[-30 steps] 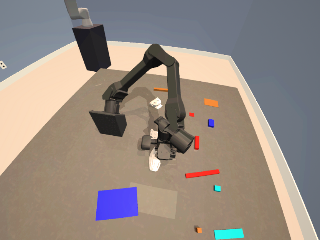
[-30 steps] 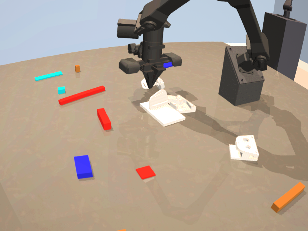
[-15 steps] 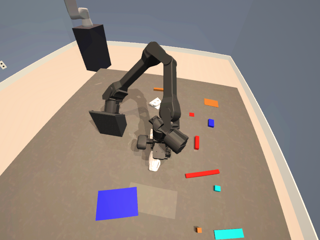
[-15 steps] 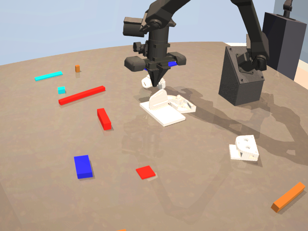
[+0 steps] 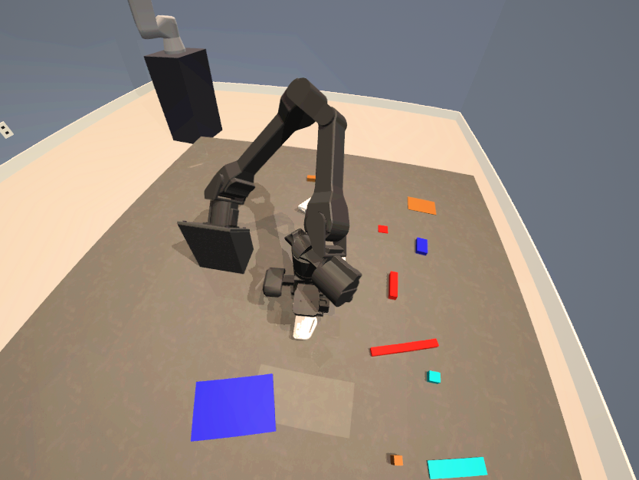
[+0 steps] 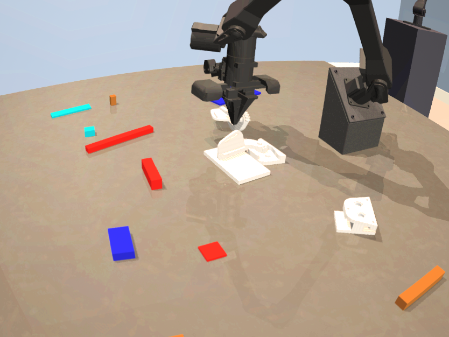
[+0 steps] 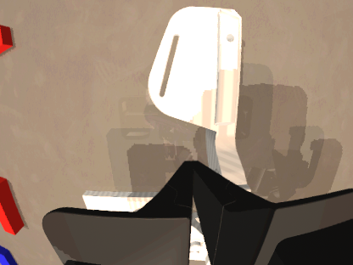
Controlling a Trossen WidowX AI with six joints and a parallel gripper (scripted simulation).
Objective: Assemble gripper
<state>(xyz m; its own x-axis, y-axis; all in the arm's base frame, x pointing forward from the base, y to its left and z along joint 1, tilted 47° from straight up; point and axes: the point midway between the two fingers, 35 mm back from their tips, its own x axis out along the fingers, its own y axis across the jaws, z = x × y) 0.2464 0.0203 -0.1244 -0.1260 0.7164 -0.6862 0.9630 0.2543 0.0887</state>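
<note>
A white jaw lies on the table, its slotted rounded pad away from the robot and its toothed end partly behind the fingers. My gripper is shut and empty, pointing down beside the jaw's toothed end; contact cannot be told. The white gripper base with small pins sits nearer the exterior camera, joined or close to a flat slab with an upright rounded wall. The arm hides it in the top view. The white housing plate lies apart, holes up. A second separate jaw cannot be made out.
A blue sheet lies beyond the jaw. Red bars, a blue block, a red tile and cyan pieces lie to one side. An orange bar lies past the housing plate.
</note>
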